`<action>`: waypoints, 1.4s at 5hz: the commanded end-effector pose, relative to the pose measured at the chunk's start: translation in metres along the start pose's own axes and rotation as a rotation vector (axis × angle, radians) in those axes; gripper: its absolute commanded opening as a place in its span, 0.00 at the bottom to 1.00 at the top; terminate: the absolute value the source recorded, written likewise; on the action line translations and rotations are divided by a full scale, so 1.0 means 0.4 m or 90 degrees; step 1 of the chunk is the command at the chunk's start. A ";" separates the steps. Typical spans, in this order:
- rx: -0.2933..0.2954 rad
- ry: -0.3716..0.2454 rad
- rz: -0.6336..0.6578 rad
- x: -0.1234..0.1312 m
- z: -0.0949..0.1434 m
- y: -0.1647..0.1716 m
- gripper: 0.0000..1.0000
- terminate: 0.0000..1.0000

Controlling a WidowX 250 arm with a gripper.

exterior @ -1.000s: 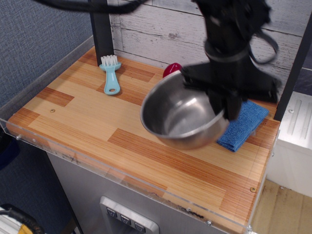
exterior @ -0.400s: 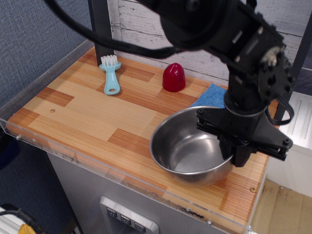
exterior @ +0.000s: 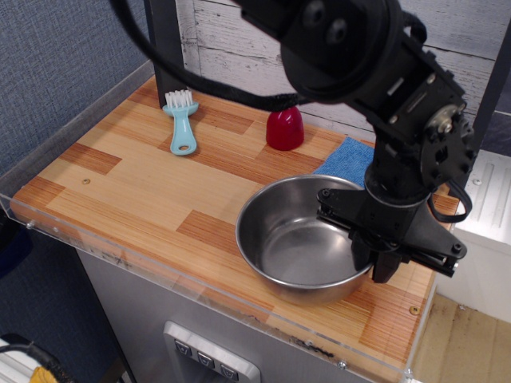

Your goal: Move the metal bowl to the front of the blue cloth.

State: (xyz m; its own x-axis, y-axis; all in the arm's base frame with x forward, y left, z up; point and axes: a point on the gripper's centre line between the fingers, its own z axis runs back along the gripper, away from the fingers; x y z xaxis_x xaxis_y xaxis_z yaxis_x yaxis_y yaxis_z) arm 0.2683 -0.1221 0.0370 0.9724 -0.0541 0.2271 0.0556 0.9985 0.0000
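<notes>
One metal bowl (exterior: 299, 240), one blue cloth (exterior: 345, 159), one brush (exterior: 181, 120), one red dome (exterior: 284, 128); gripper (exterior: 375, 254) clamps the bowl's rim.

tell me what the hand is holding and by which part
The hand grips the metal bowl by its right rim, one finger inside the wall.

So my big shiny round stainless-steel bowl (exterior: 297, 242) sits upright near the tabletop's front edge, empty, right in front of my fuzzy blue cloth (exterior: 348, 159), mostly hidden.
</notes>
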 end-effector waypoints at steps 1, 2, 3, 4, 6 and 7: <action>0.008 -0.003 0.037 -0.009 0.019 0.018 1.00 0.00; 0.009 -0.005 0.042 -0.008 0.021 0.022 1.00 0.00; -0.005 -0.012 0.063 -0.002 0.035 0.033 1.00 0.00; -0.018 -0.025 0.093 0.007 0.062 0.054 1.00 0.00; -0.094 -0.079 0.130 0.026 0.170 0.065 1.00 0.00; -0.067 -0.118 0.166 0.020 0.229 0.087 1.00 0.00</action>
State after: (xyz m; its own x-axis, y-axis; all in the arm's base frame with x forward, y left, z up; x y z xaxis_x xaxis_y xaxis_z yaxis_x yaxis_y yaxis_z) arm 0.2682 -0.0875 0.1199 0.9087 0.2231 0.3527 -0.1730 0.9705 -0.1681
